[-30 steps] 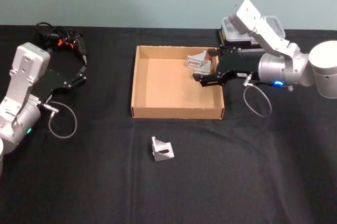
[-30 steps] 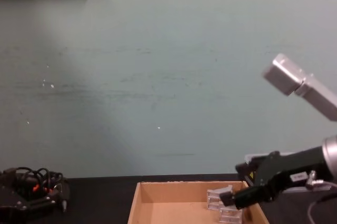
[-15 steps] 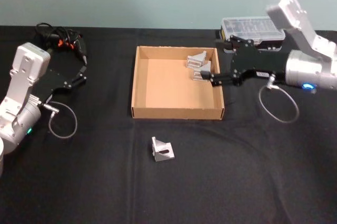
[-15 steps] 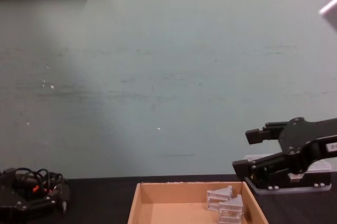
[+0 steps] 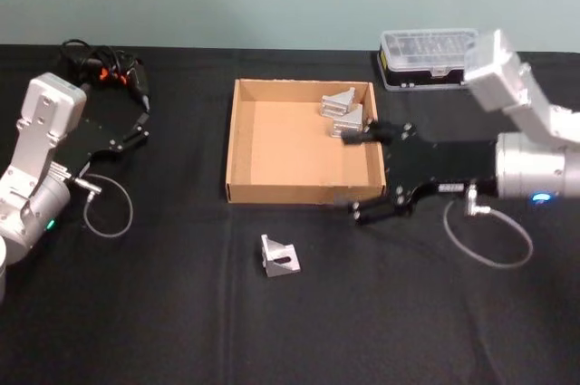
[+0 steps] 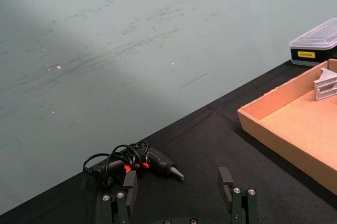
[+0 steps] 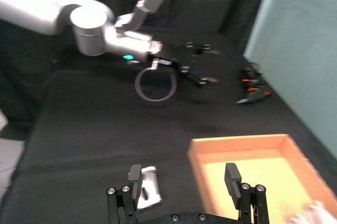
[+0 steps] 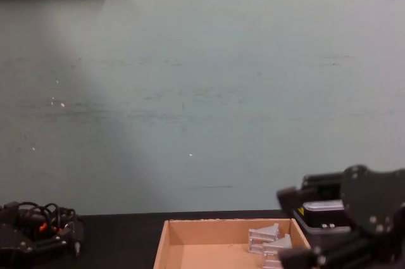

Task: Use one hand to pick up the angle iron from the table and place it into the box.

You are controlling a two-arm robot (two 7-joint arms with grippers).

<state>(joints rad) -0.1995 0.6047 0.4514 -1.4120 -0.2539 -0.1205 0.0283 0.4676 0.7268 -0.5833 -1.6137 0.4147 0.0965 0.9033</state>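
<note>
Two irons are in the box (upper middle); one iron waits on the counter. Right pincer by the box is spread, empty; left pincer spread, far left.

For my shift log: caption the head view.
Right gripper, jaws open, at the box rim; two angle irons inside, a third on the table; left gripper idle.

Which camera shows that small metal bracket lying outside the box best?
The head view: the bracket lies whole and unblocked on the table, in front of the box. The right wrist view catches it too, partly behind the right gripper's finger.
</note>
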